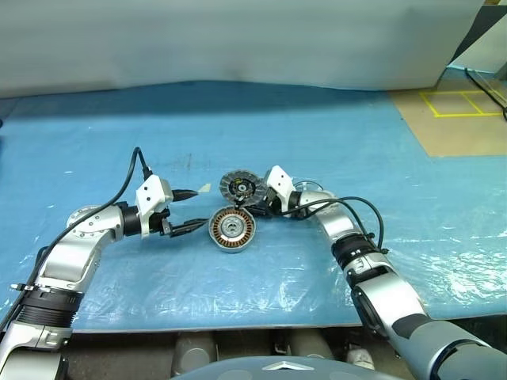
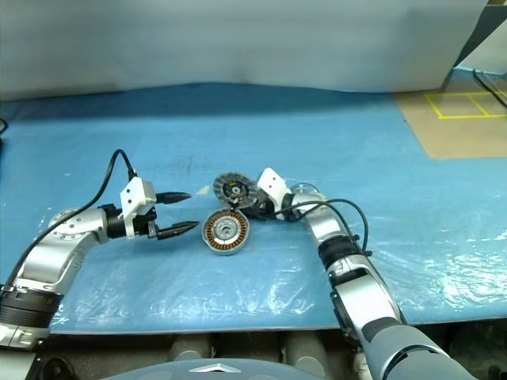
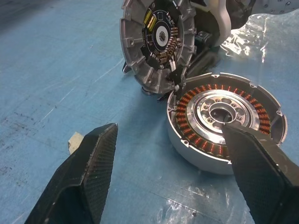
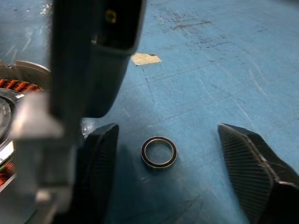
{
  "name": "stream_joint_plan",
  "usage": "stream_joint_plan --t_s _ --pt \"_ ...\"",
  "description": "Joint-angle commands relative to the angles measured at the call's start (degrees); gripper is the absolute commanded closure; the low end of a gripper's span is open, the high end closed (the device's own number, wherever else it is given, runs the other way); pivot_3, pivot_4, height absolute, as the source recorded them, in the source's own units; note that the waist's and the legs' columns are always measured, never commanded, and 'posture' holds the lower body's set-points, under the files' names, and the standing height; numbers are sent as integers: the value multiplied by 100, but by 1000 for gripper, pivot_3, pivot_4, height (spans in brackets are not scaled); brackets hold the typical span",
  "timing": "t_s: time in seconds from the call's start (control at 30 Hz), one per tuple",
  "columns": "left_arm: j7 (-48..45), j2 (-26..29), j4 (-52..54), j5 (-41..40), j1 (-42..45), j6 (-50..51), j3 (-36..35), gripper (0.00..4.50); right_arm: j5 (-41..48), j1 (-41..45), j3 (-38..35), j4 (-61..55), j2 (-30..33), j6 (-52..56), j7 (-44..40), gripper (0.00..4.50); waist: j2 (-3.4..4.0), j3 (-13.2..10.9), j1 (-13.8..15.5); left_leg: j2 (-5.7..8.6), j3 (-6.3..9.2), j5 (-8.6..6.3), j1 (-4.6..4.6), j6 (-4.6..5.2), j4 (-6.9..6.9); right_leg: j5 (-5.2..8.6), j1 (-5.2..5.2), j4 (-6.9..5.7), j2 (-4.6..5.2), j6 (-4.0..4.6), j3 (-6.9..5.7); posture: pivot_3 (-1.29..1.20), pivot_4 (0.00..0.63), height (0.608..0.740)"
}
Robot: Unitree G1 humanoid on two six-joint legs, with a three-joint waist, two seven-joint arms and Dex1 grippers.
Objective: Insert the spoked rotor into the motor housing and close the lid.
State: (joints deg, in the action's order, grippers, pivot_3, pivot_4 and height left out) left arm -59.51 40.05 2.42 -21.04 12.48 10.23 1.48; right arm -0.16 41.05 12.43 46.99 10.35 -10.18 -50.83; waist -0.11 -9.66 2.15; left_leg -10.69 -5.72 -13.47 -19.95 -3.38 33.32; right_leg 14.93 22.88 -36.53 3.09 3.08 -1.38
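Left eye view: the round silver-rimmed motor housing (image 1: pixel 232 229) with copper coils lies flat mid-desk, the grey ribbed lid (image 1: pixel 242 189) tilted on edge just behind it. The left claw (image 1: pixel 192 210), open and empty, points at the housing; the right claw (image 4: pixel 163 163), open, straddles a small black ring (image 4: pixel 159 152).

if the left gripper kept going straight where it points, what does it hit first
Most likely the motor housing. The open left gripper points at it, and one finger already overlaps its rim in the wrist view. Depth is unclear, so the fingers might straddle it instead.
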Motion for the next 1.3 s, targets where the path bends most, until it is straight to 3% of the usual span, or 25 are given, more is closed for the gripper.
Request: stream_joint_plan --t_s 0.03,0.3,0.5,1.0,1.3 --pt "12 -1 47 21 -6 -102 -150 768 -96 21 -10 183 7 -112 64 1962 0 0 0 0 0 0 0 0 0 0 0 0 0 0 0 0 150 740" --pt "3 -43 -25 110 31 -183 -118 768 -168 -126 -60 159 189 -120 93 4467 -1 1 22 -2 -1 0 1 0 4 0 -2 -2 3 1 0 0 150 740" --pt "-24 -85 -62 133 64 -214 -88 768 -129 -373 -91 -319 367 -31 56 4467 -3 2 33 -2 -1 1 0 0 4 0 -3 -1 3 1 0 0 150 740" --pt "-170 -301 -162 200 170 -330 21 768 583 -1829 -322 -3551 1543 1345 -636 4467 -3 1 -6 5 -2 0 -3 -3 -5 -13 -2 20 -10 -23 -1 0 150 740" --pt "-188 -342 -172 202 140 -331 6 768 620 -1699 -307 -3707 1570 1395 -559 4467 -3 1 12 4 -2 2 -4 -7 -9 -12 -3 30 -12 -21 1 0 150 740"
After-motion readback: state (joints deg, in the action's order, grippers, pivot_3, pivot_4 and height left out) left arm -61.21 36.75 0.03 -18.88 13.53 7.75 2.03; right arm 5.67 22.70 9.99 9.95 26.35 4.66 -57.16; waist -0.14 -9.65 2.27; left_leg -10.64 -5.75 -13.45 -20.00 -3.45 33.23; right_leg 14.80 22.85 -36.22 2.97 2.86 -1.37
